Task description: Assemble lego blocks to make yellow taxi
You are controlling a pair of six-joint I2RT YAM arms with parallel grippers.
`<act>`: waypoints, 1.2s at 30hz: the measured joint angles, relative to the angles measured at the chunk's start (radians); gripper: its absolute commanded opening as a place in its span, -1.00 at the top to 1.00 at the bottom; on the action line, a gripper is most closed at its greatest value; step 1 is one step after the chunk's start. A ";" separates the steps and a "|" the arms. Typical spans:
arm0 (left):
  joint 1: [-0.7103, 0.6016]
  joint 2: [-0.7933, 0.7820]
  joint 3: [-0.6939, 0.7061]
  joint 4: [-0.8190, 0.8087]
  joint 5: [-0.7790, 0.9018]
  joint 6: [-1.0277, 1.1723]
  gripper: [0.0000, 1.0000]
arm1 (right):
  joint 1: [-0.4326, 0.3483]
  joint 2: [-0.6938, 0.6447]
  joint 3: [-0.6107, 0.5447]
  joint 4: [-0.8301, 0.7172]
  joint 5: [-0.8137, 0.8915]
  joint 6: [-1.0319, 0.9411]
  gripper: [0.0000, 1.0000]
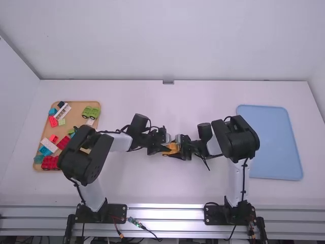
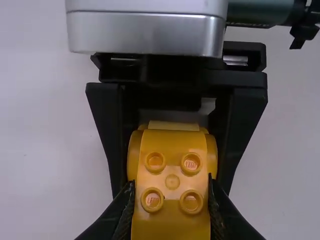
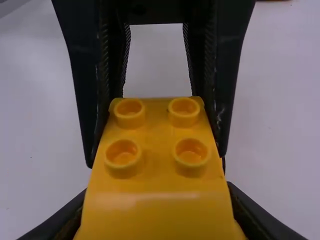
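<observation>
Mid-table, high view: left gripper (image 1: 165, 148) and right gripper (image 1: 179, 147) met at a yellow lego piece (image 1: 173, 149), fingers of each pinching it from opposite ends. Both wrist views gave its studs (image 2: 191, 163); the left one added rounded side bulges. The high view had the wooden tray (image 1: 77, 108) of mixed blocks (image 1: 50, 162) at left, blue tray (image 1: 269, 140) at right.

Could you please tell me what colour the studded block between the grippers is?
The block is orange-yellow; the right wrist view shows it best.
</observation>
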 measured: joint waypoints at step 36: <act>-0.035 -0.024 -0.001 -0.003 -0.089 0.000 0.47 | -0.004 0.000 0.000 0.002 0.002 0.003 0.01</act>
